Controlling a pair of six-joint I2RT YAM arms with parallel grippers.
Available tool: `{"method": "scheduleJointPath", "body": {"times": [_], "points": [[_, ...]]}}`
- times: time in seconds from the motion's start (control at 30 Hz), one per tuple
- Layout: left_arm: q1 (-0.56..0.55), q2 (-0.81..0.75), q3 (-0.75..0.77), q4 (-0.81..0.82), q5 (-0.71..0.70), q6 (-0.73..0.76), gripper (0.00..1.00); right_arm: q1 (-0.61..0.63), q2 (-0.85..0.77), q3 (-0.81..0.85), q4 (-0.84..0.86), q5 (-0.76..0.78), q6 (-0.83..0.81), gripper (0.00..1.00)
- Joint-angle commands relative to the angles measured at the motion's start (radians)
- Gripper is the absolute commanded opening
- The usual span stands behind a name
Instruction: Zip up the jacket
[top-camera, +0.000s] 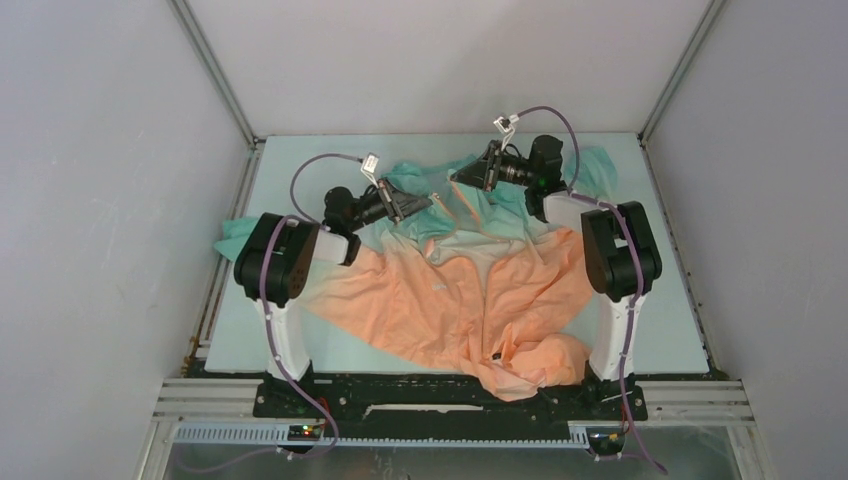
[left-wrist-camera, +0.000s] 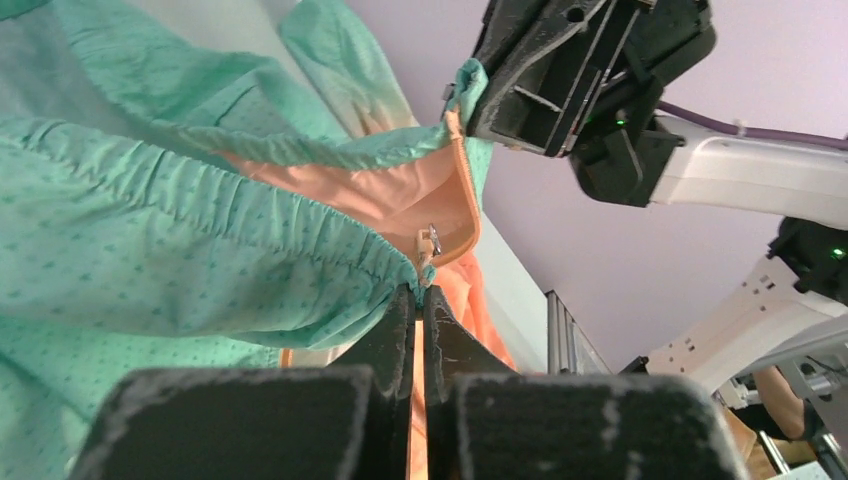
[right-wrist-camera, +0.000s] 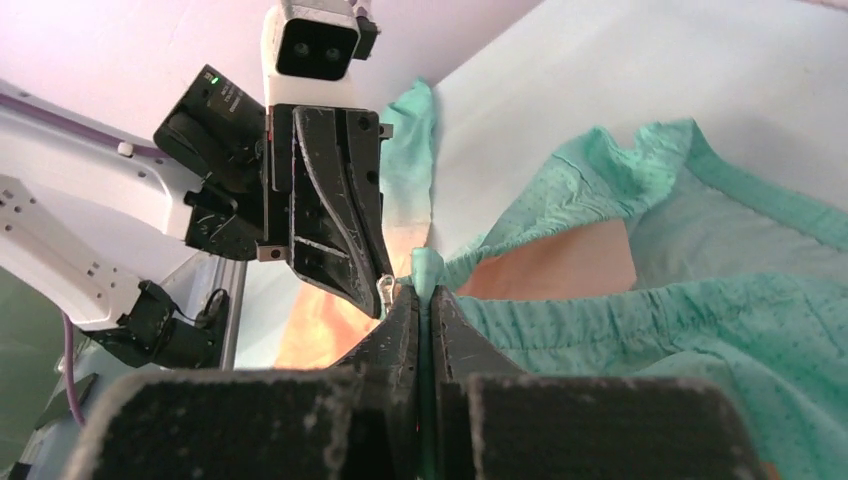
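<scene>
The jacket (top-camera: 450, 300) lies spread on the table, its teal end far and its orange end near. My left gripper (top-camera: 415, 205) is shut on a teal gathered edge of the jacket (left-wrist-camera: 150, 250), beside a small metal zipper pull (left-wrist-camera: 430, 243) and the orange zipper tape (left-wrist-camera: 465, 200). My right gripper (top-camera: 462, 178) is shut on the facing teal edge (right-wrist-camera: 650, 320), its tips (right-wrist-camera: 422, 288) close to the left gripper's fingers (right-wrist-camera: 340, 220). Both hold the fabric lifted off the table. The right gripper's fingers (left-wrist-camera: 520, 90) show in the left wrist view.
The pale table (top-camera: 660, 300) is closed in by white walls and metal corner posts. A teal sleeve (top-camera: 235, 240) lies at the left edge. Orange fabric (top-camera: 530, 375) bunches at the near edge between the arm bases.
</scene>
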Motion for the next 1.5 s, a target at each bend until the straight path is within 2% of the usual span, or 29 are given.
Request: {"method": "scheduleJointPath", "body": {"times": [0.0, 0.5, 0.87, 1.17, 1.47], "points": [[-0.017, 0.004, 0.068, 0.117, 0.049, -0.037, 0.0, 0.002, 0.027, -0.005, 0.246, -0.055, 0.148, 0.04], [-0.017, 0.034, 0.089, 0.176, 0.067, -0.081, 0.0, 0.02, 0.053, 0.006, 0.238, -0.122, 0.131, 0.14], [0.005, 0.057, 0.087, 0.254, 0.063, -0.14, 0.0, 0.033, 0.071, 0.013, 0.266, -0.185, 0.149, 0.13], [0.015, 0.064, 0.08, 0.275, 0.057, -0.157, 0.0, 0.029, 0.091, 0.013, 0.38, -0.197, 0.244, 0.12], [0.015, 0.075, 0.083, 0.351, 0.073, -0.206, 0.0, 0.031, 0.092, 0.016, 0.322, -0.195, 0.192, 0.13]]}}
